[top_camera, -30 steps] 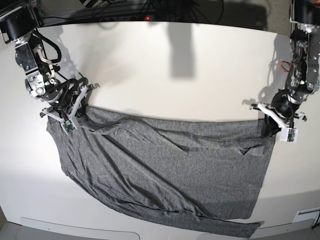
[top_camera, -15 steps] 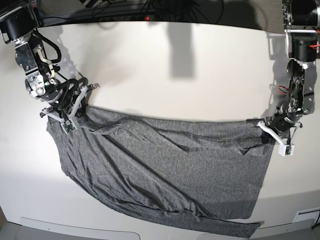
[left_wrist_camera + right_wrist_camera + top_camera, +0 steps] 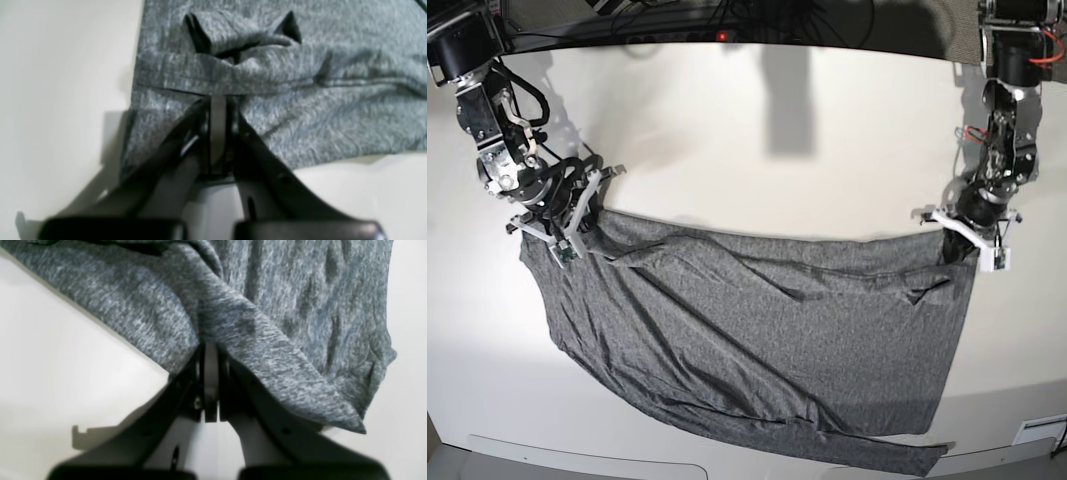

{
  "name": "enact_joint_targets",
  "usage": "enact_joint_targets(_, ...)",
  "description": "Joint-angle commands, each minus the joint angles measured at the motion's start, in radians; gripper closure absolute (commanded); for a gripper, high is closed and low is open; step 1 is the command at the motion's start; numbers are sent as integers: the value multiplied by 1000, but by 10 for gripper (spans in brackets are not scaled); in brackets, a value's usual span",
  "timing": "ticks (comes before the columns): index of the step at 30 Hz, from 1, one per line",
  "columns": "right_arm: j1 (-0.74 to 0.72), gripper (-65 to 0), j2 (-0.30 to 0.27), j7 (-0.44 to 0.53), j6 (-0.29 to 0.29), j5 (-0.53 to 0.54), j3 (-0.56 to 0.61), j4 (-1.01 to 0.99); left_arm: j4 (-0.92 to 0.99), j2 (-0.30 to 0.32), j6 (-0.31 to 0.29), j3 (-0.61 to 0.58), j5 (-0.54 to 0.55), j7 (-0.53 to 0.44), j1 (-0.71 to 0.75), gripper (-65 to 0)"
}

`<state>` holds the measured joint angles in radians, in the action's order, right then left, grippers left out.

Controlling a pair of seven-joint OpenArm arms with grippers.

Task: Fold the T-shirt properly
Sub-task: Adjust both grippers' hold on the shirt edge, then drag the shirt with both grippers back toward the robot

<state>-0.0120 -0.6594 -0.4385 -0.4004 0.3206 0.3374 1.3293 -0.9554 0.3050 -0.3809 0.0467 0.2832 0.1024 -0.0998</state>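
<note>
Both pincers are seen closed on the T-shirt (image 3: 757, 340). At the left gripper (image 3: 218, 110), the two dark jaws are brought together on the cloth, with a hemmed edge of the heather-grey knit lying just beyond the tips and a small puckered fold raised past that hem. Bare white table (image 3: 60, 83) is shown to one side of this gripper, and more of it below the cloth edge on the other side. At the right gripper (image 3: 210, 353), the jaws are likewise pressed together, with a doubled edge of the shirt nipped between them; from the tips, a folded band of fabric is drawn diagonally away, ending in a loose corner over the table.

In the base view, the left gripper (image 3: 962, 240) is found at one far upper corner of the shirt and the right gripper (image 3: 567, 225) at the other, so that the top edge of the cloth is held stretched between them in a nearly straight line. Below that line the shirt is spread on the table, creased by several long diagonal wrinkles running away from the right gripper. The lower edge slopes away from both grippers, and a narrow strip of cloth is trailed along the table's near rim.
</note>
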Motion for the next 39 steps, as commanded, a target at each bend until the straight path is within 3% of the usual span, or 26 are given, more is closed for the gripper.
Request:
enact_joint_targets(1, 5, 0, -14, -60, -10, -2, 1, 17, -10, 16, 7, -2, -32, 106, 50, 0)
enact_joint_targets(7, 18, 0, -15, -127, -11, 31, 1, 91, -164, 60, 16, -1, -31, 101, 230, 0)
enact_joint_targets(11, 80, 0, -14, -128, -11, 26, 1, 115, -248, 89, 69, 0, -31, 82, 342, 0)
enact_joint_targets(18, 275, 0, -16, -127, 10, -84, -25, 226, -364, 100, 83, 1, -32, 74, 514, 0)
enact_joint_targets(29, 604, 0, -8, -82, 23, -90, -332, 365, -457, 100, 60, 118, -34, 24, 718, 0)
enact_joint_targets(39, 737, 0, 75, -55, 11, -140, -478, 366, -549, 94, 40, 125, -79, 19, 827, 0)
